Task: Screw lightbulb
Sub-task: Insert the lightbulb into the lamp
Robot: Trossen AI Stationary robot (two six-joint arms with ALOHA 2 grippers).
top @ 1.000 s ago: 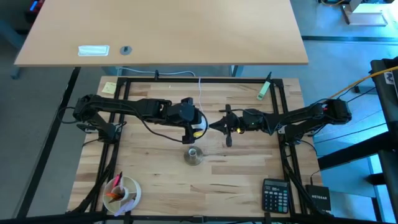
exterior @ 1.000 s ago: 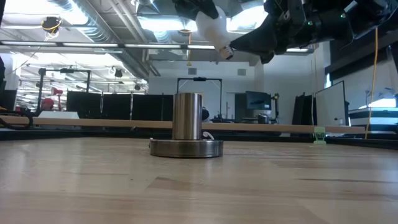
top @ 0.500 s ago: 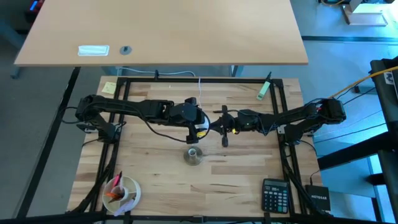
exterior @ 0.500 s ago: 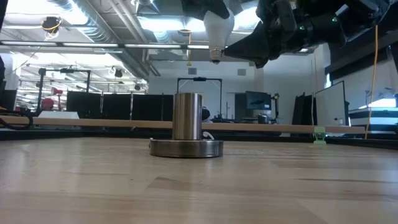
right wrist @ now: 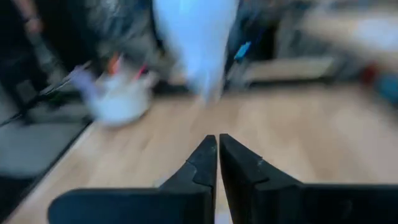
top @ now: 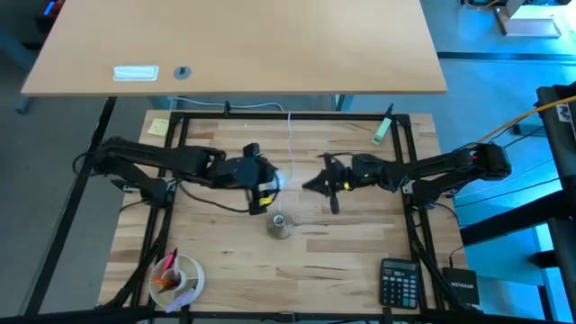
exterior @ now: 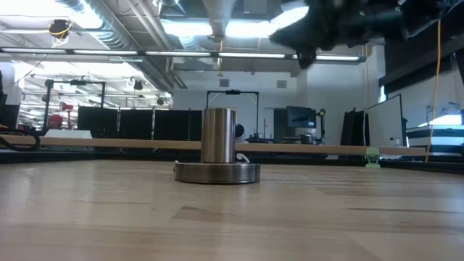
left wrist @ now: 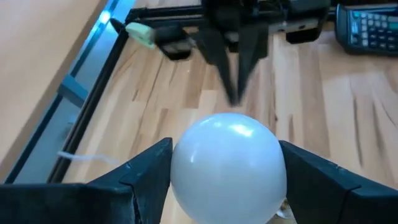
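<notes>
While the left hand (top: 267, 187) hangs above the table (top: 225, 261), its two fingers (left wrist: 134, 177) are clamped on the lightbulb (left wrist: 228, 167), one on each side of the white globe, as the left wrist view shows. From above, the bulb (top: 274, 182) shows as a pale spot at the tip of that hand, up off the wood. Just below that hand and slightly to its right side stands the socket base (top: 281, 225), a silvery round foot with an upright cylinder, resting on the table and touching neither hand. In the low view the socket base (exterior: 217, 152) stands alone on the wood, and a dark gripper hangs at the top edge, off to the right of the cylinder and clear of it. A thin white cord (top: 291, 135) runs away from the socket toward the far rim of the table.

Further right, the right hand (top: 315, 184) faces the left hand, near it but apart from the bulb. Its fingers (right wrist: 202, 165) lie together, tips almost touching with only a thin slit between, gripping nothing. In the right wrist view the bulb (right wrist: 196, 37) appears as a blurred white shape beyond those tips.

Well off from both hands, a white bowl (top: 177, 279) sits at the near left corner and a calculator (top: 399, 282) at the near right corner
</notes>
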